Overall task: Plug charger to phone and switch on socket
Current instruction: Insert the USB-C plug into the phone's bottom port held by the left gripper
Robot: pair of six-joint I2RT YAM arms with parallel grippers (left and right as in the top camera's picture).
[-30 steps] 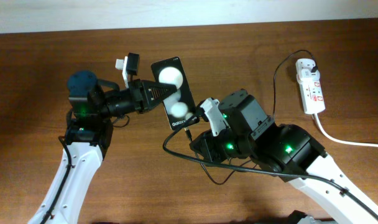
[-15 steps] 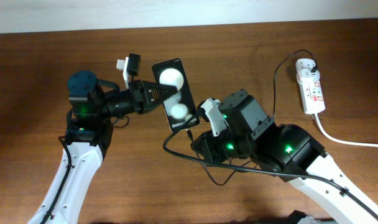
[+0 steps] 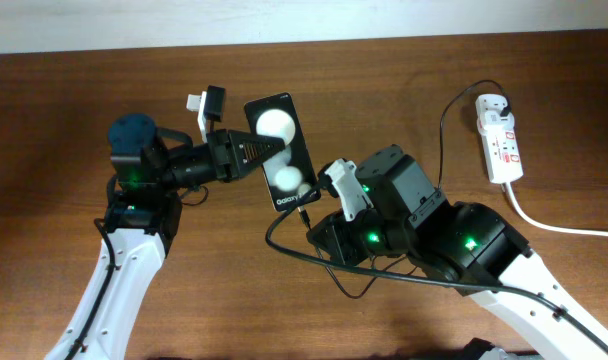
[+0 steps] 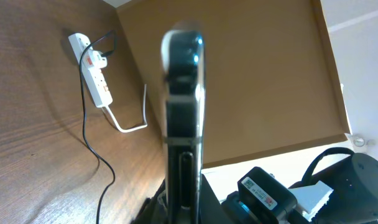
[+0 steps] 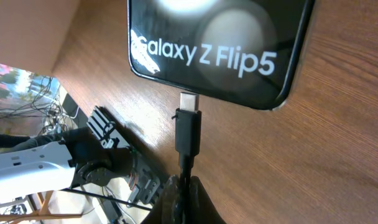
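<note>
My left gripper point(image 3: 246, 152) is shut on the black phone point(image 3: 280, 150) and holds it tilted above the table; the phone shows edge-on in the left wrist view point(image 4: 183, 118) and its "Galaxy Z Flip5" end fills the top of the right wrist view point(image 5: 214, 43). My right gripper point(image 5: 186, 193) is shut on the thin black charger cable point(image 3: 284, 240). The connector tip point(image 5: 188, 102) touches the phone's bottom edge. The white socket point(image 3: 500, 138) lies at the far right with the charger's black plug point(image 3: 508, 104) in it; it also shows in the left wrist view point(image 4: 94, 68).
The socket's thick white cord point(image 3: 559, 225) runs off to the right edge. The charger cable loops above the wood below my right arm point(image 3: 349, 285). A pale wall strip borders the table's far edge.
My right arm has shifted slightly to the right. The phone and left gripper have barely moved.
</note>
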